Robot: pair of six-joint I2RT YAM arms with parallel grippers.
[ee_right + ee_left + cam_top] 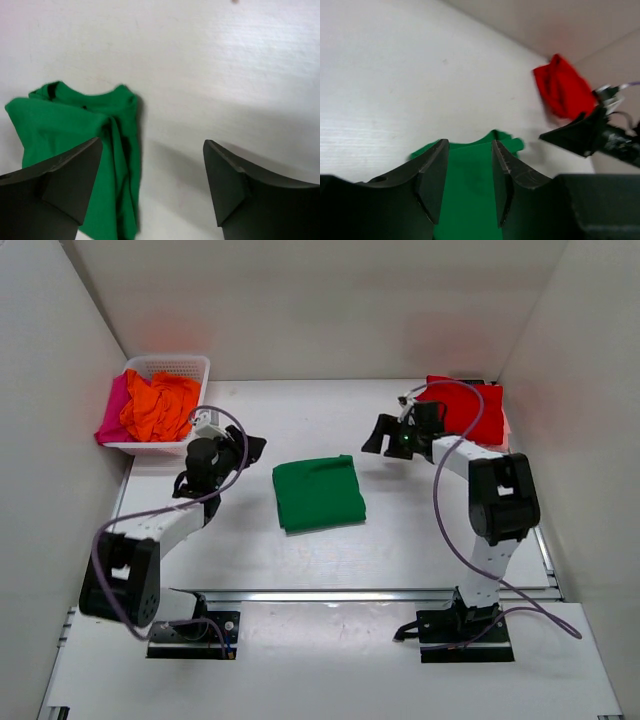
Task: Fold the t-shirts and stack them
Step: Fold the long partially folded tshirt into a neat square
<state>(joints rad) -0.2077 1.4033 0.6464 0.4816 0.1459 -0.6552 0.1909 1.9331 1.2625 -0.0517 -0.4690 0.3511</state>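
Folded bright green cloth t-shirt (318,494) is lying btwn my left hand (250,448) & right hand (378,437), touching neither; both released, empty. Red cloth t-shirt (462,405) partly hiding behind right arm (497,498).

The green shirt (318,494) is lying folded in the middle of the worktop (300,565), and bare strips are running along its left, right, near and far sides. The left tool (250,448) and the right tool (378,435) are hanging over the side strips towards the far edge, both with jaws apart. The basket (185,365) is filling the far left corner, the red shirt (465,405) is occupying the far right corner, and walls (330,310) are closing in three sides.
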